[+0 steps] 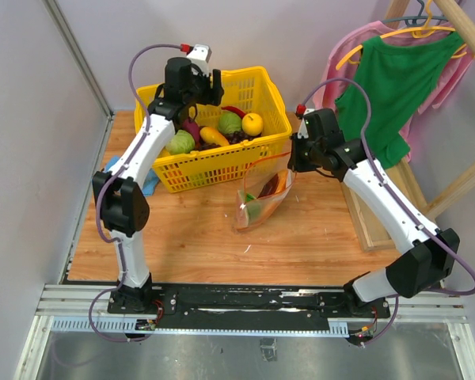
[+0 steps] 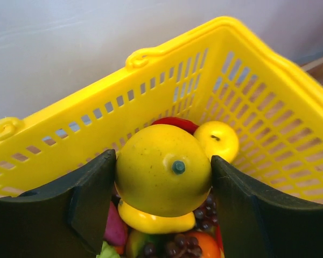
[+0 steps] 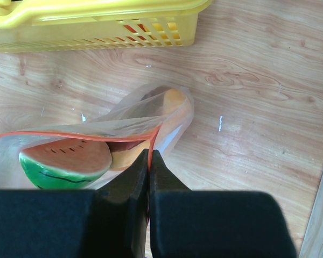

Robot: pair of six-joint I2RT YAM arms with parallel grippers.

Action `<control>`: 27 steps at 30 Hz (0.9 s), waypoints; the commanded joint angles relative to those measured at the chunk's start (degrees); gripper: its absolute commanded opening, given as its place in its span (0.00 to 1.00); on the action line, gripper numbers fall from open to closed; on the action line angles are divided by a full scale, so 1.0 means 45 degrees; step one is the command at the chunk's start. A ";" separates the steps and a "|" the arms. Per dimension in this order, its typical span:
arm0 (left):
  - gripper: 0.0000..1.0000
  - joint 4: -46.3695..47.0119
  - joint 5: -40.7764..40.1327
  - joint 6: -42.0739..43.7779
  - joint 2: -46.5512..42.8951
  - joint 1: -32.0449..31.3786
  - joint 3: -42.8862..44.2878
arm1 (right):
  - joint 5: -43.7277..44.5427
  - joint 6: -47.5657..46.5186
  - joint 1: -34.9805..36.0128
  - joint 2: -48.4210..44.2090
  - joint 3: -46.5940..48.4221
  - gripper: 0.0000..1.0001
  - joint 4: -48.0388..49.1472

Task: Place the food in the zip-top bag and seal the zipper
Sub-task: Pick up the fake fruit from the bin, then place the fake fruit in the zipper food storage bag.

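My left gripper [image 2: 164,172] is over the yellow basket [image 1: 222,162] at the back, shut on a round yellow fruit [image 2: 164,169] with a small green stem. In the top view that gripper [image 1: 191,99] hides the fruit. The clear zip-top bag [image 1: 261,194] stands open on the wood table, in front of the basket. Inside it are a watermelon slice [image 3: 64,161] and an orange-yellow piece [image 3: 175,99]. My right gripper [image 3: 149,156] is shut on the bag's red-orange zipper strip [image 3: 70,134] at its right end. It also shows in the top view [image 1: 294,162]. No slider tab shows.
The basket [image 2: 247,70] holds more toy food: a yellow apple [image 2: 218,140], a banana [image 2: 151,221], purple grapes [image 2: 207,212] and green cabbages [image 1: 229,123]. A blue cloth [image 1: 149,184] lies left of the basket. A rack with green clothing [image 1: 396,79] stands at the right.
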 commanded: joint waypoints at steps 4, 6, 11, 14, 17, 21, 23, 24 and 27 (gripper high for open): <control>0.07 -0.0836 0.1478 -0.0506 -0.2342 -0.0657 -0.1077 | -0.0104 0.0157 -0.0204 -0.0474 -0.0132 0.02 0.0035; 0.07 -0.1071 0.1653 -0.0550 -0.2871 -0.0951 -0.1263 | -0.0126 0.0171 -0.0205 -0.0500 -0.0136 0.02 0.0022; 0.07 -0.1320 0.2045 -0.0431 -0.4381 -0.1633 -0.2102 | -0.0125 0.0195 -0.0205 -0.0548 -0.0158 0.02 0.0004; 0.07 -0.0945 0.2262 -0.0271 -0.5595 -0.2217 -0.2901 | -0.0170 0.0237 -0.0205 -0.0549 -0.0179 0.02 0.0010; 0.07 -0.0360 0.2416 0.0064 -0.6589 -0.3094 -0.3790 | -0.0221 0.0267 -0.0205 -0.0559 -0.0149 0.02 0.0001; 0.07 0.0210 0.2728 0.0245 -0.7516 -0.4401 -0.4966 | -0.0221 0.0309 -0.0205 -0.0545 -0.0171 0.02 -0.0003; 0.07 0.0300 0.2826 0.0325 -0.7731 -0.4897 -0.5375 | -0.0255 0.0326 -0.0205 -0.0536 -0.0178 0.02 -0.0009; 0.07 0.0312 0.2820 0.0431 -0.7811 -0.5150 -0.5513 | -0.0267 0.0347 -0.0205 -0.0522 -0.0190 0.02 -0.0011; 0.07 0.0436 0.2550 0.0804 -0.7914 -0.5689 -0.5976 | -0.0273 0.0368 -0.0210 -0.0505 -0.0164 0.02 0.0000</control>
